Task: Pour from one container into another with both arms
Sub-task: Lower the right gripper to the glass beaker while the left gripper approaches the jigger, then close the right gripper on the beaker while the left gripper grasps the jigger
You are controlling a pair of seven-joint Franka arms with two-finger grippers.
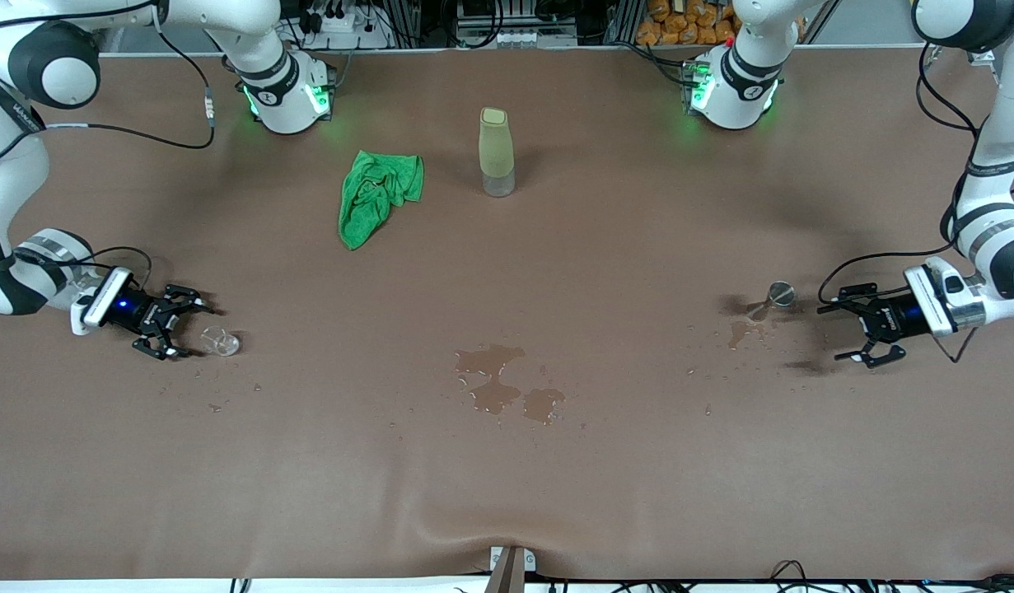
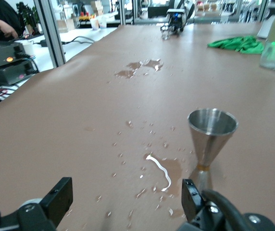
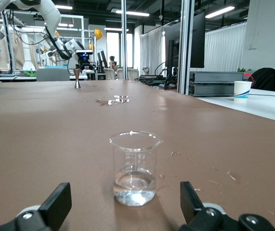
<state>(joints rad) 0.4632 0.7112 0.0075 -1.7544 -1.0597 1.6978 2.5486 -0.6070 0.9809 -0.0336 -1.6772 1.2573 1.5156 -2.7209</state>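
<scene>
The right pincer [image 1: 187, 329] sits low at the right arm's end of the brown matte surface [image 1: 638, 461], its fingers [image 3: 56, 204] spread wide and holding nothing. Just beside it stands a small clear glass beaker [image 1: 221, 340], upright, with a little clear liquid in its bottom; in the right wrist view the beaker [image 3: 134, 167] shows between the two spread fingers but apart from both.

The left pincer [image 1: 852, 332] is raised above the left arm's end of the surface, likewise spread and empty. Near it stands a small steel cone-shaped measuring cup [image 1: 777, 298], upright on its narrow stem, with a wet patch [image 1: 745, 331] on the surface beside it.

A larger brownish puddle [image 1: 502, 385] lies near the middle of the surface. Farther from the front camera stand a tall pale yellow-green bottle with a clear base [image 1: 497, 152] and, beside it toward the right arm's end, a crumpled green cloth [image 1: 376, 196].
</scene>
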